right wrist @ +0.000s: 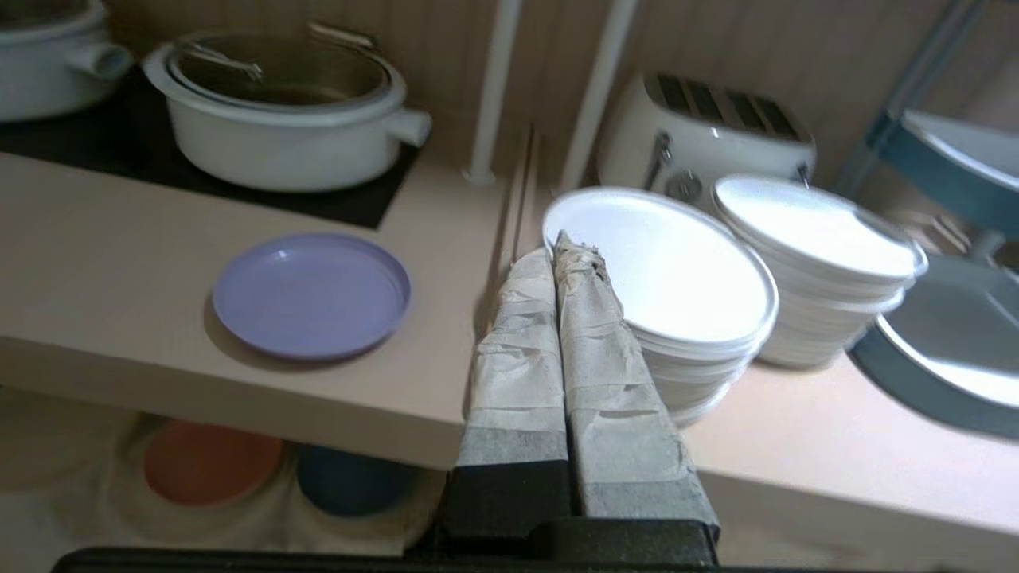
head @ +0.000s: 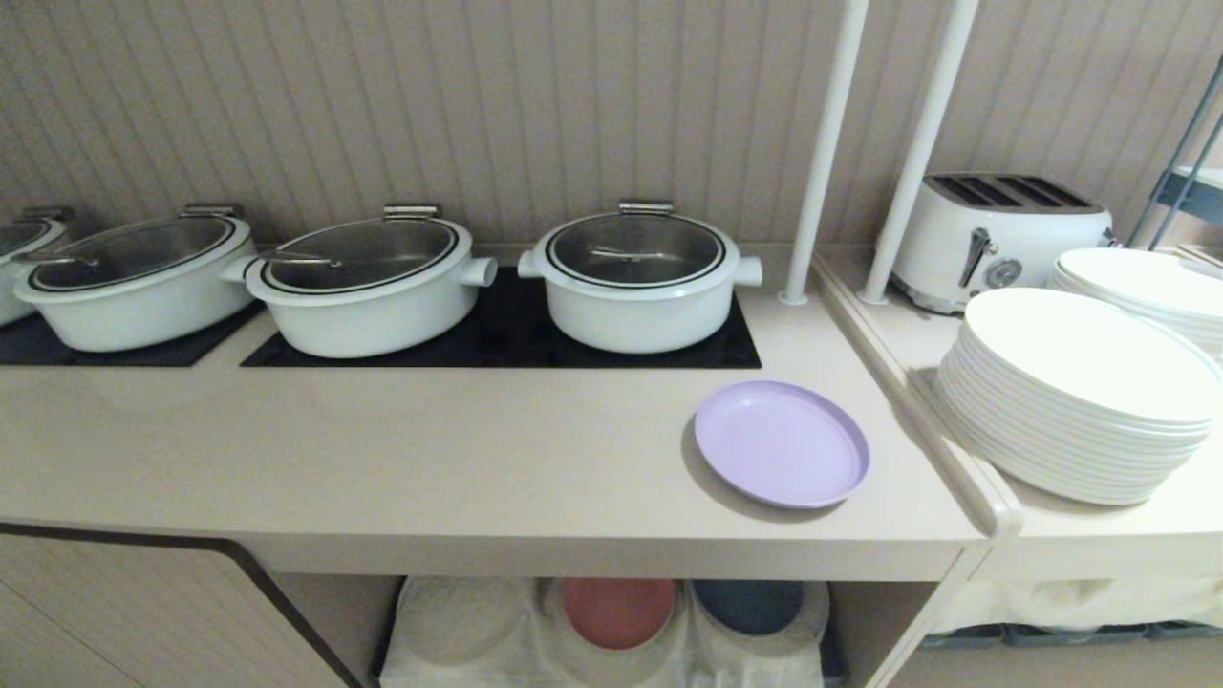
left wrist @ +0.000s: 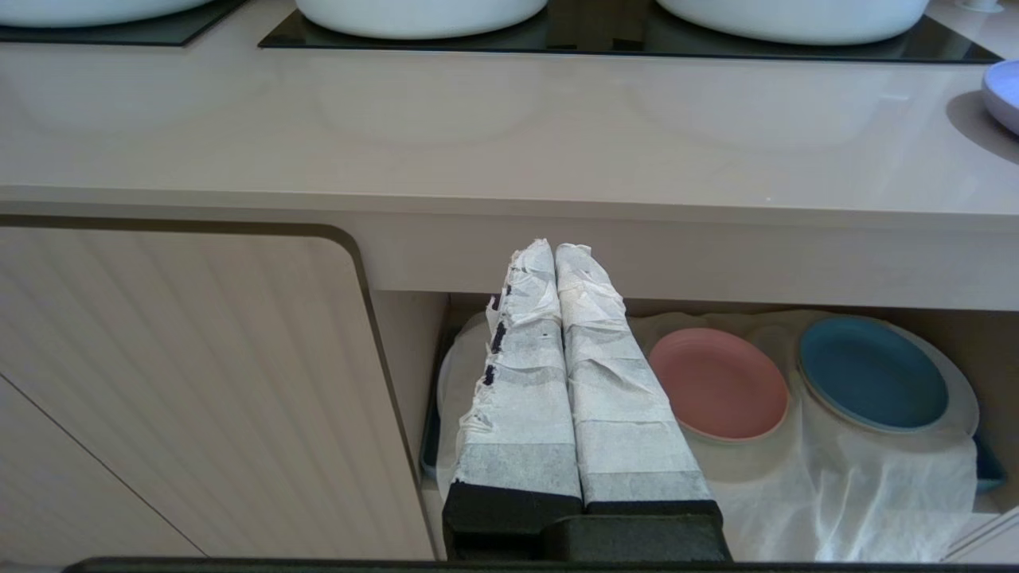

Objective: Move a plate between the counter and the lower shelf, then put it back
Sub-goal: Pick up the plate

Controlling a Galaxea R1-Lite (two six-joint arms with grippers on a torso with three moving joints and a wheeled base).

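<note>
The pale lilac plate (head: 782, 442) lies flat on the beige counter (head: 430, 449), right of the pots and close to the front edge; the right wrist view also shows the plate (right wrist: 312, 294). Below it, the lower shelf (head: 611, 640) is lined with white cloth. My right gripper (right wrist: 561, 247) is shut and empty, in front of the counter's edge, to the right of the plate and apart from it. Parked lower down, my left gripper (left wrist: 553, 251) is shut in front of the shelf opening. Neither arm shows in the head view.
A salmon-pink plate (head: 617, 612) and a dark blue plate (head: 748, 605) sit on the shelf cloth. Several white lidded pots (head: 638, 279) stand on black hob panels. Stacks of white dinner plates (head: 1080, 392) and a toaster (head: 998, 234) occupy the right counter, beyond two white poles (head: 822, 162).
</note>
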